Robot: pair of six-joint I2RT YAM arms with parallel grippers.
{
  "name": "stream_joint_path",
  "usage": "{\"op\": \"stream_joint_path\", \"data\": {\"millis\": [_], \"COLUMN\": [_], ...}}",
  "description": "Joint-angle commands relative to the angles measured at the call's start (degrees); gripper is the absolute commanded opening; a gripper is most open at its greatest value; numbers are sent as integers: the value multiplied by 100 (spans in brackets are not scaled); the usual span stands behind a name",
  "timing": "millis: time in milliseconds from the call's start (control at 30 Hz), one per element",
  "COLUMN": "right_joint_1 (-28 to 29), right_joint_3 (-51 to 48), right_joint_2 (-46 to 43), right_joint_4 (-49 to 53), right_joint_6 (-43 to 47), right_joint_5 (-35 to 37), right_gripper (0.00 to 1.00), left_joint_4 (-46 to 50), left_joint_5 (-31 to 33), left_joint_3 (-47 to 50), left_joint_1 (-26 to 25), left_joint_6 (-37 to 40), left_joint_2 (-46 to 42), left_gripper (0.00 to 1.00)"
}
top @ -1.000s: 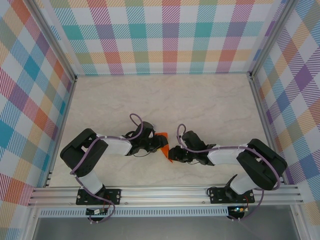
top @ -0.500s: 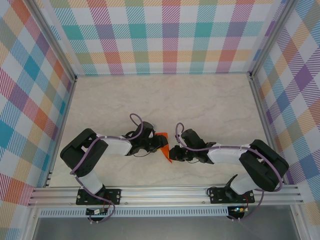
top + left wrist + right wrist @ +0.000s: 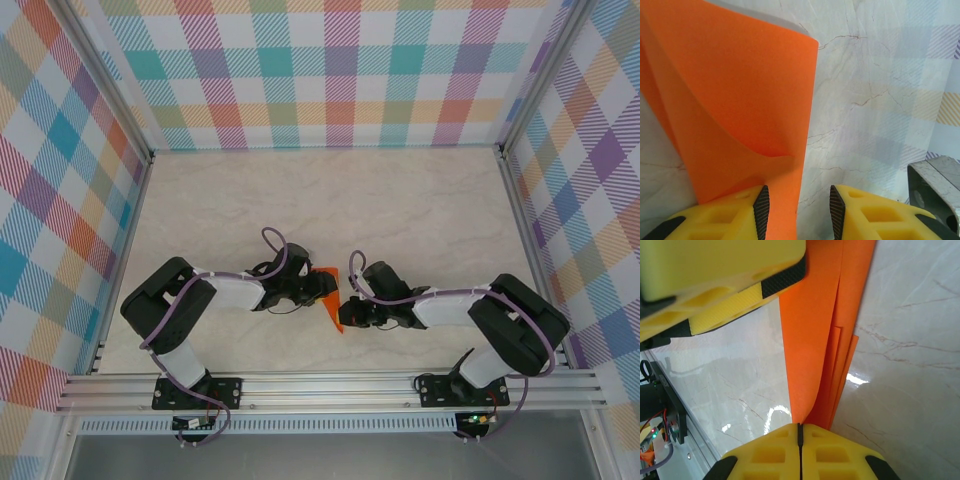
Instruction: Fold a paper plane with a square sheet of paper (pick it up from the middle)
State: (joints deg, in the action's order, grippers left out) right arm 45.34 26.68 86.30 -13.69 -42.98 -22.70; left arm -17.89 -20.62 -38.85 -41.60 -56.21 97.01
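Jaws on the right gripper (image 3: 347,306) are shut on the paper (image 3: 336,316); jaws on the left gripper (image 3: 320,286) stand at a narrow gap. Seen from above, both arms meet toward the near edge of the surface (image 3: 400,200), with the paper between the two tips. Judgement: two opposed contacts steady a thin sheet so that a crease can be set.

Left wrist view: the paper (image 3: 740,100) rises from between the pads as a folded, curved flap. It lies against one pad (image 3: 761,207). The other pad (image 3: 836,207) is clear of it, and bare surface shows in the gap. This reads as a guide or support, not a pinch.

Right wrist view: the two yellow fingers (image 3: 765,455) meet along a closed seam, and several layers of paper (image 3: 815,340) emerge from it. The pinch sits at a folded edge or corner; which one cannot be told. A yellow finger (image 3: 715,280) of the other arm lies across the paper's upper part.
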Motion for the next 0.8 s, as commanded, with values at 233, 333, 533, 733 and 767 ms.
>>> {"op": "stream_joint_path", "data": {"millis": [233, 333, 533, 733, 767], "right_joint_1": [19, 19, 17, 19, 19], "right_joint_3": [-164, -139, -144, -16, -22], "right_joint_2": [252, 384, 289, -207, -257], "right_joint_4": [493, 585, 579, 874, 894], "right_joint_6": [73, 123, -15, 49, 46], "right_joint_5": [-402, -454, -481, -579, -614], "right_gripper": [10, 11, 12, 14, 14], "left_joint_4": [223, 259, 295, 295, 295], "left_joint_5": [118, 133, 111, 93, 85], "left_joint_3": [-123, -127, -140, -135, -135], "left_joint_1": [-14, -8, -14, -12, -11], "left_joint_6": [-66, -66, -56, -48, -48], "left_joint_2": [22, 21, 55, 63, 72], "left_gripper": [40, 40, 40, 40, 40]}}
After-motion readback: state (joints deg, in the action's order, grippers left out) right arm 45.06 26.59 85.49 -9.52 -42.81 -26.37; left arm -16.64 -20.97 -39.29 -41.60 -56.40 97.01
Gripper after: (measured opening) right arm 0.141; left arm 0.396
